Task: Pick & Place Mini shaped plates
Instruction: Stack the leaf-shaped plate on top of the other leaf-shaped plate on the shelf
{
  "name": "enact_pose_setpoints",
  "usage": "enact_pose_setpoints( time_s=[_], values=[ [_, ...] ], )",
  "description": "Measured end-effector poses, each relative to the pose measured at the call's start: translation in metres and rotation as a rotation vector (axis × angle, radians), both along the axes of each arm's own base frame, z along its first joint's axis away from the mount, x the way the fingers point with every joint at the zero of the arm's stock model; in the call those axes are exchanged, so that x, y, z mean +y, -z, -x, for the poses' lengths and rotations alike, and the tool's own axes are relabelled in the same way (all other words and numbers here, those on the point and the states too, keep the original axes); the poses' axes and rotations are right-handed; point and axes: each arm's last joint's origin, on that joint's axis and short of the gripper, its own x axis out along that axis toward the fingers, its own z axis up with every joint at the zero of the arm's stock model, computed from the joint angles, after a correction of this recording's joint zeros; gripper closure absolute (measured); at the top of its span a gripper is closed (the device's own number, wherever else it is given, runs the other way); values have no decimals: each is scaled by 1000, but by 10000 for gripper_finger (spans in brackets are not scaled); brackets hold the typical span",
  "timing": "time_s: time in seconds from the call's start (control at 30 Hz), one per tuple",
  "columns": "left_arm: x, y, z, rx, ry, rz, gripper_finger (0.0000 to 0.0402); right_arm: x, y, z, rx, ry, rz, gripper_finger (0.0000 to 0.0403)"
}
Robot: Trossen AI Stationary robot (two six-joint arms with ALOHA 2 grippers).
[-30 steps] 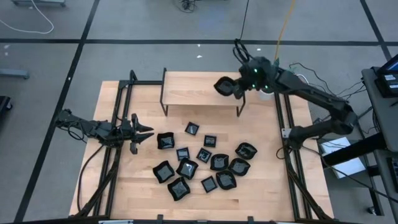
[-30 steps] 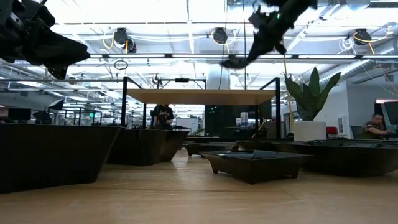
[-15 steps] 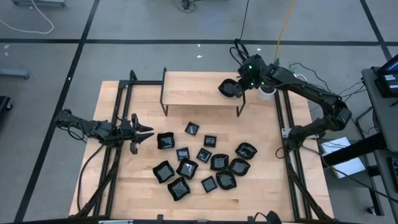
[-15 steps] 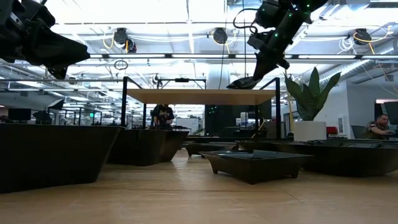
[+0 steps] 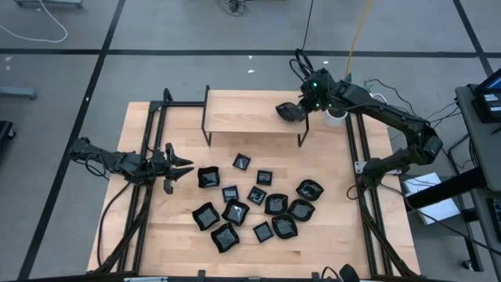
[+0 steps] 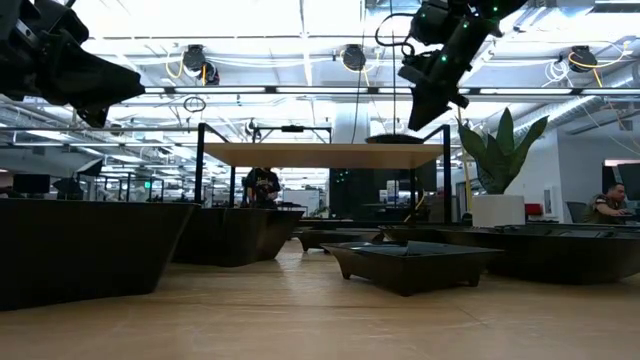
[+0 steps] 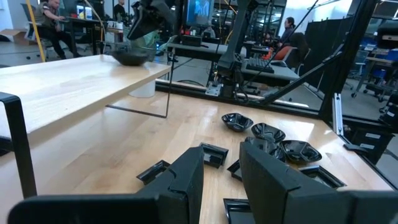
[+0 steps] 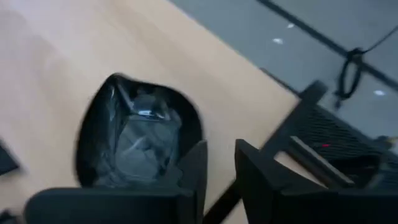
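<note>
The right gripper (image 5: 301, 108) is setting a roundish plate (image 5: 288, 111) onto the raised shelf (image 5: 243, 110) (its right end), jaws parted beside the rim, so next it needs lifting clear toward the plates on the table (image 5: 258, 207), while the left gripper (image 5: 182, 166) is waiting open.

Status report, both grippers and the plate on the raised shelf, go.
Right gripper open above shelf, round plate set down. Left gripper open, idle beside pile. Nothing blocking.
</note>
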Motion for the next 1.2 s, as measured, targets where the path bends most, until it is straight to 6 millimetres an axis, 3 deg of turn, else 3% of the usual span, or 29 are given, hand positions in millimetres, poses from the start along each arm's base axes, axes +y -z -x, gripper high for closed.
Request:
enact_pose_setpoints(
  time_s=[0.13, 0.27, 0.43, 0.63, 0.8, 0.9, 1.03, 1.2],
  values=[
    [0, 0, 0, 0, 0, 0, 295, 8, -9, 1, -5, -17, 60, 303],
    [0, 0, 0, 0, 0, 0, 295, 30, -23, 3, -5, -64, 121, 282],
    [0, 0, 0, 0, 0, 0, 295, 74, -41, 7, -38, -209, 142, 259],
    [0, 0, 0, 0, 0, 0, 295, 134, -40, 8, 45, -423, 109, 241],
    [0, 0, 0, 0, 0, 0, 295, 179, -13, 11, 195, -564, 75, 242],
    [0, 0, 0, 0, 0, 0, 295, 198, 6, 13, 215, -561, 6, 242],
    [0, 0, 0, 0, 0, 0, 295, 215, 39, 19, 257, -546, -56, 243],
    [0, 0, 0, 0, 0, 0, 295, 223, 92, 28, 301, -532, -91, 241]
  ],
)
